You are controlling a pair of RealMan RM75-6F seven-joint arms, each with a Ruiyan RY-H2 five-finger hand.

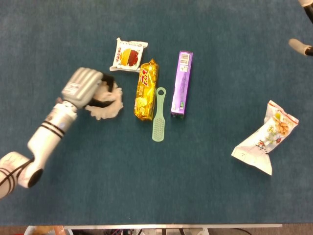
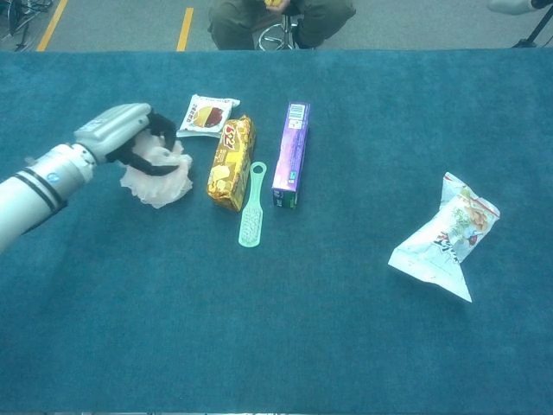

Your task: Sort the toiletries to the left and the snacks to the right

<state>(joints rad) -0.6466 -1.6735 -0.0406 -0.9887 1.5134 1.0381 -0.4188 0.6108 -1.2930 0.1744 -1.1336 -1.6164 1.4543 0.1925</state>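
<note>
We note the left hand (image 1: 83, 88) gripping the pale pink bath puff, left of the gold snack pack (image 1: 145, 89); open cloth lies further left. Right hand's state unclear.

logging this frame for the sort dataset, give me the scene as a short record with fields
surface: blue table cloth
left hand: left hand grips a pale pink bath puff, left of the middle cluster
right hand: only a bit shows at the right edge, state unclear
middle cluster: small white snack packet, gold biscuit pack, green brush, purple box
right side: white snack bag, lying alone
background: seated person beyond the table in chest view
</note>
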